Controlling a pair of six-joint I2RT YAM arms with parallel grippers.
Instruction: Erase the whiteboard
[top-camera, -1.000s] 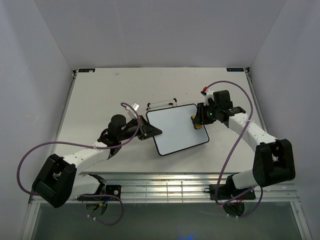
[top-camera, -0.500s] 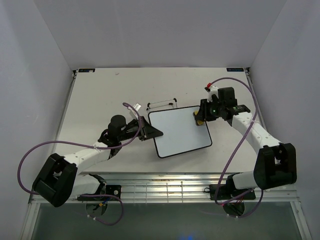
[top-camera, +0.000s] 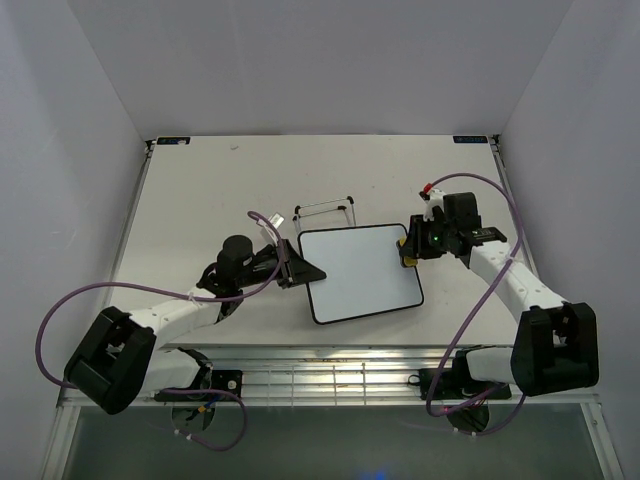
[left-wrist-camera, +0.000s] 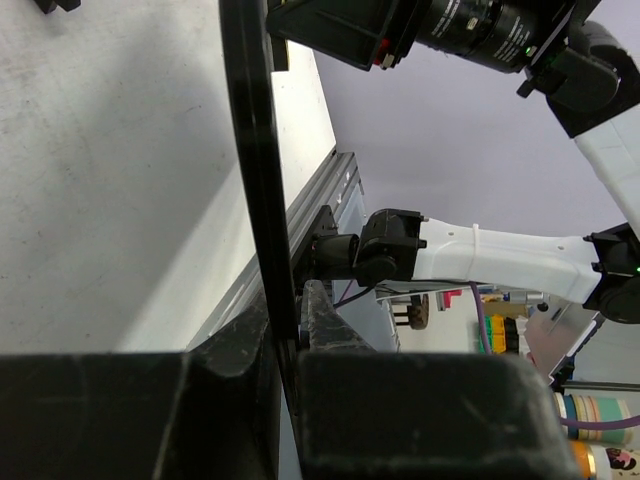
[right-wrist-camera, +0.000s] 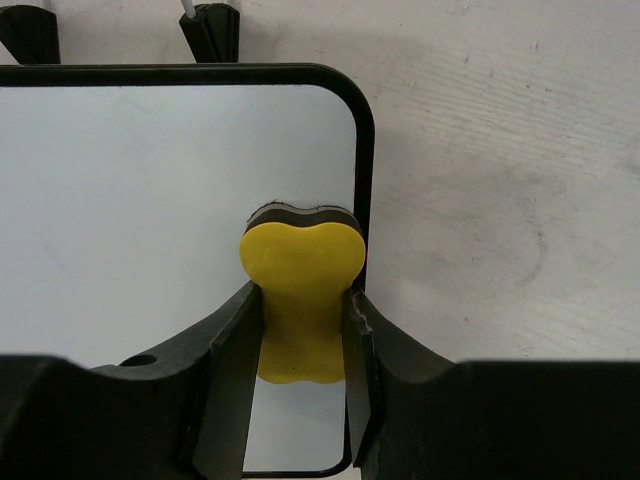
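Whiteboard (top-camera: 360, 272) face plain white w/ yellow eraser (right-wrist-camera: 300, 295) on right edge.

Robot lab, test cell. Plain white panel walls (top-camera: 320, 60) around matte white tabletop (top-camera: 200, 190), far from left gripper (top-camera: 303, 268). Ribbed aluminium rail (top-camera: 330, 375) along its front edge, loose purple cables (top-camera: 60, 310). Stacked coloured rolls (left-wrist-camera: 600, 412) beyond fingertips, outside cell.
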